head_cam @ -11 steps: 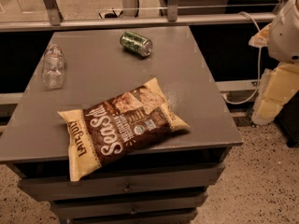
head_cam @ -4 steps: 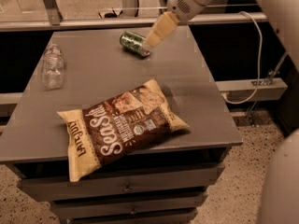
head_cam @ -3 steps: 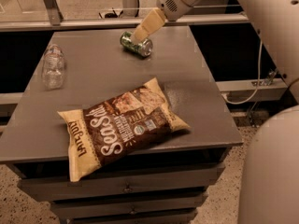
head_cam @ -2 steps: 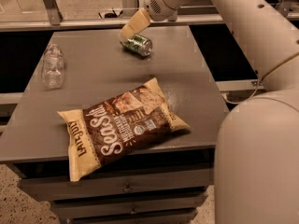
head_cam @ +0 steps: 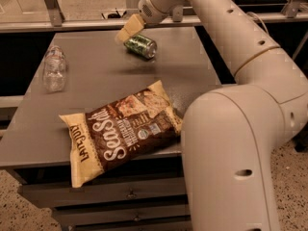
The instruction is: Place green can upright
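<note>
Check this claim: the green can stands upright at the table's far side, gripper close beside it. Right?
No. The camera view shows the green can lying on its side at the far side of the table, gripper close beside it.

One cam, high, angled down over table front, close, tool at far end, top ctr

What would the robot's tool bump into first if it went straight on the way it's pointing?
Probably the grey metal table top, just left of the small dark-green drink can lying on its side. The tool is by the can's left end, slanting down-left. Depth is unclear; it might clip the can.
</note>
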Controlling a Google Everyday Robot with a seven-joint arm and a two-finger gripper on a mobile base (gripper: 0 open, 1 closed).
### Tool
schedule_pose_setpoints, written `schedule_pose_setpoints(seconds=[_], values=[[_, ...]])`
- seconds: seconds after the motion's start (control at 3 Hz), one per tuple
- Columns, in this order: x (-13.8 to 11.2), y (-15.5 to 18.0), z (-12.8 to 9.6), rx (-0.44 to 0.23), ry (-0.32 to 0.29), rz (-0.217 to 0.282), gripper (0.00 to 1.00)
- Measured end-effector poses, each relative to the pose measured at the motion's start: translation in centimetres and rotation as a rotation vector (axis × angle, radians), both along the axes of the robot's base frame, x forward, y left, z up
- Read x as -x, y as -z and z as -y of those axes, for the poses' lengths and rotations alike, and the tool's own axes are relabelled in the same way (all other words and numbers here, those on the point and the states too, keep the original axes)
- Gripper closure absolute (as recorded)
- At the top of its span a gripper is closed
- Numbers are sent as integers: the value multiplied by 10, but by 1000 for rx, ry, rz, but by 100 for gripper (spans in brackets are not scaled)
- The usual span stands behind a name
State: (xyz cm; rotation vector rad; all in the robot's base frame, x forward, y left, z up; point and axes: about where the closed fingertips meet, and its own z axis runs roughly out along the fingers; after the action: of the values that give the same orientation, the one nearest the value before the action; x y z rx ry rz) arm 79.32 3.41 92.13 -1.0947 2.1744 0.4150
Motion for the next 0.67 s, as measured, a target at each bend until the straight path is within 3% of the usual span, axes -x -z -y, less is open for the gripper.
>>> schedule_pose_setpoints(seconds=[0.67], values=[[-28, 27, -8, 109, 20, -24, 0]])
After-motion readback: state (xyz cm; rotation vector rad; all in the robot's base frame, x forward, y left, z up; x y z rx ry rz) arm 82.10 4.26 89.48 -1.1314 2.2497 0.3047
